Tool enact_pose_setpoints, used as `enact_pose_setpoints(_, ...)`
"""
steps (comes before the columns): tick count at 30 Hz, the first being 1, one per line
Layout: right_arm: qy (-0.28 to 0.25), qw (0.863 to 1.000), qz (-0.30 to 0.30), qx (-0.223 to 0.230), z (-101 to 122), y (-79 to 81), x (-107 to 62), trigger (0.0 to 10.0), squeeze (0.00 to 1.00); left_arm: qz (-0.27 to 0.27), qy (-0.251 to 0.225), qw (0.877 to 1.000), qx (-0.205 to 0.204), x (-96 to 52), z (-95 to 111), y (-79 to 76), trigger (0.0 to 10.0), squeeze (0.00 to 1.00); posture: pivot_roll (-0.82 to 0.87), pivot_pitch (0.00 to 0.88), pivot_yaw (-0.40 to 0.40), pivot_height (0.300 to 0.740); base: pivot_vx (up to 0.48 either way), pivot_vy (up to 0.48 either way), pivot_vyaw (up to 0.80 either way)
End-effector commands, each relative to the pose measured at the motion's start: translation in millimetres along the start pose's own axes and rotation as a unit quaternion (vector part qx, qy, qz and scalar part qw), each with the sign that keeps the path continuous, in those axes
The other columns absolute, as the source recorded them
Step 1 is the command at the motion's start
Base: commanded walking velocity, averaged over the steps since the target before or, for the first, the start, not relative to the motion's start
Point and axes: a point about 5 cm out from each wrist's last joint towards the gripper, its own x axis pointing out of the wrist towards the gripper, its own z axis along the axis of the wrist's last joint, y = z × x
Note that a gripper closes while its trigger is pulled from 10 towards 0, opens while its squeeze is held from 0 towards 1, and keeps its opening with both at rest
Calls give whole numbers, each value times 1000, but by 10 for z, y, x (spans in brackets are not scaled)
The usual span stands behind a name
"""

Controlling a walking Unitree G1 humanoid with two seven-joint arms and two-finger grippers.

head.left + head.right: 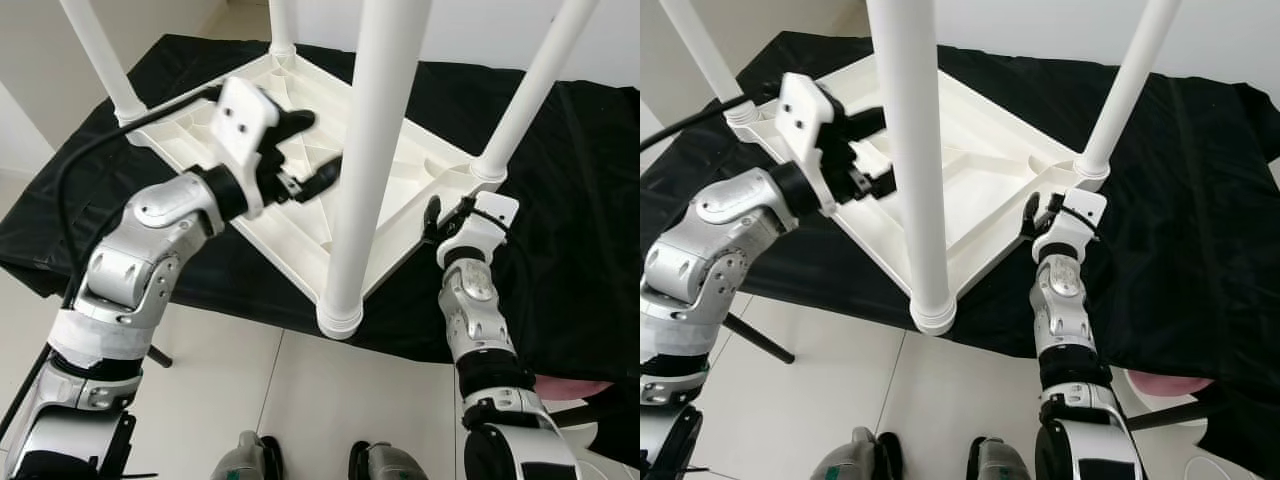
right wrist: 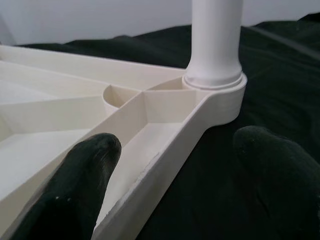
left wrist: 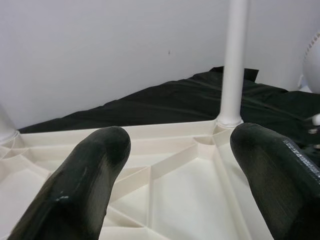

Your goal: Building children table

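Children's table (image 1: 300, 215) lies upside down on the black-draped worktop (image 1: 560, 200), all four legs looking fitted, so you're nearly done. Left gripper (image 1: 318, 150) hovers over its underside, right gripper (image 1: 447, 215) straddles the near-right rim, both jaws apart. Flipping's probably left.

White wall (image 3: 100, 50), pale tiled floor (image 1: 300, 400).

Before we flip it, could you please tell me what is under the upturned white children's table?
A black cloth lies under the upturned tabletop, spread over a support it covers. The nearest leg's corner juts past the cloth's edge over pale floor tiles. What holds the cloth up is mostly hidden.
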Motion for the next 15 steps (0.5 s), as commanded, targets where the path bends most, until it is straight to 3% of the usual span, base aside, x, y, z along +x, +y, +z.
enact_pose_setpoints(1,-4,1000,0,-10,0,-38,-139,10000,0,28,21,999,4,-102,-87,188,10000,0,-49,174,71,740,0,0,0)
enact_pose_setpoints(3,-4,1000,0,-10,0,-38,-139,10000,0,28,21,999,4,-102,-87,188,10000,0,-49,174,71,740,0,0,0)
enact_pose_setpoints(5,-17,999,28,-6,48,-74,-270,10000,0,10,55,998,14,-255,-241,246,10000,0,-57,174,77,740,0,0,0)
enact_pose_setpoints(7,-17,999,28,-6,48,-74,-270,10000,0,10,55,998,14,-255,-241,246,10000,0,-57,174,77,740,0,0,0)
enact_pose_setpoints(13,-46,994,98,-8,198,-84,-459,10000,0,-42,116,992,7,-549,-575,241,10000,0,-66,175,78,740,0,0,0)
enact_pose_setpoints(15,-46,994,98,-8,198,-84,-459,10000,0,-42,116,992,7,-549,-575,241,10000,0,-66,175,78,740,0,0,0)
